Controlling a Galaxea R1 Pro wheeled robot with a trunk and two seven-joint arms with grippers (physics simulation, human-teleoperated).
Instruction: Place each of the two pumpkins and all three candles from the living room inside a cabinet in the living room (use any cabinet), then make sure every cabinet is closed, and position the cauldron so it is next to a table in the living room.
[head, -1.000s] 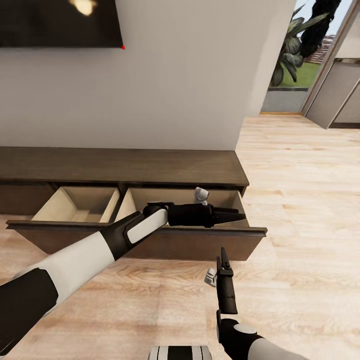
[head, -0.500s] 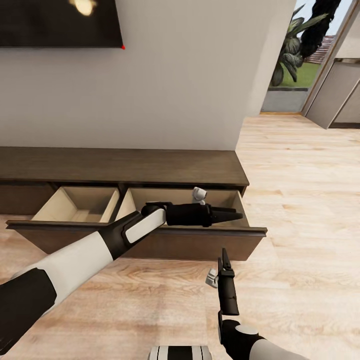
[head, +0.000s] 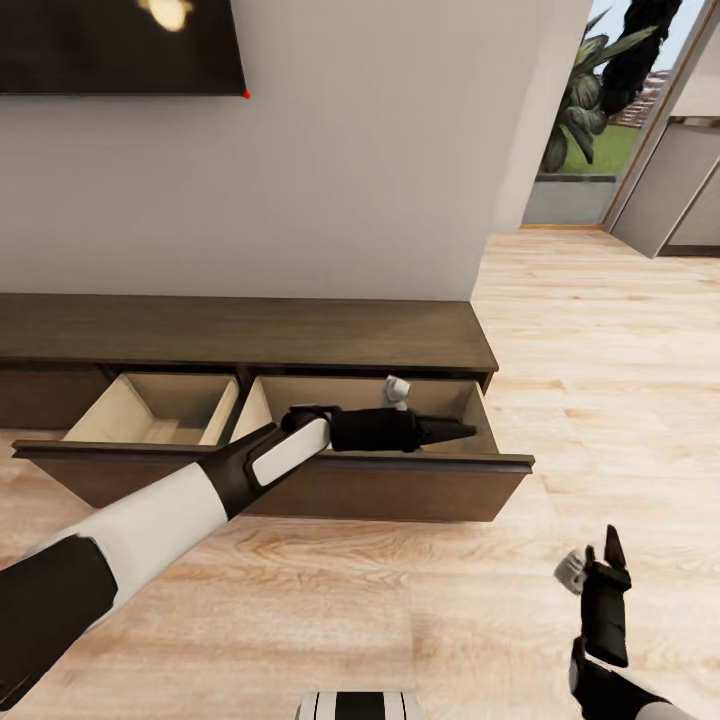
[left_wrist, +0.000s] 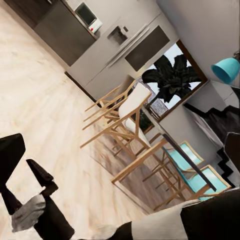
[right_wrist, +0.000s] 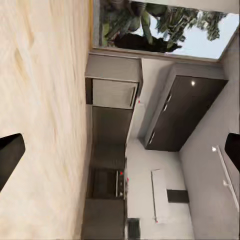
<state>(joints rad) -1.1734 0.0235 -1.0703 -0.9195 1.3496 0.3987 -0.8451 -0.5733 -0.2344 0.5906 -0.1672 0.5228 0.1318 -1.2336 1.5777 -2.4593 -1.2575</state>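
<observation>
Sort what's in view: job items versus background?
Job: cabinet, its drawer pulled open; left gripper over the drawer; right gripper above the floor.
Background: TV, wooden chairs, kitchen cupboards, plant.

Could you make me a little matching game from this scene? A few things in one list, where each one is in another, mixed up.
Things:
1. left gripper
2. right gripper
3. TV
4. cabinet

Places:
A. mounted on the wall
B. over the bare plank floor
C. low against the wall, drawers pulled open
D. over the right-hand open drawer

Pairs: 1-D, 2-B, 3-A, 4-C
</observation>
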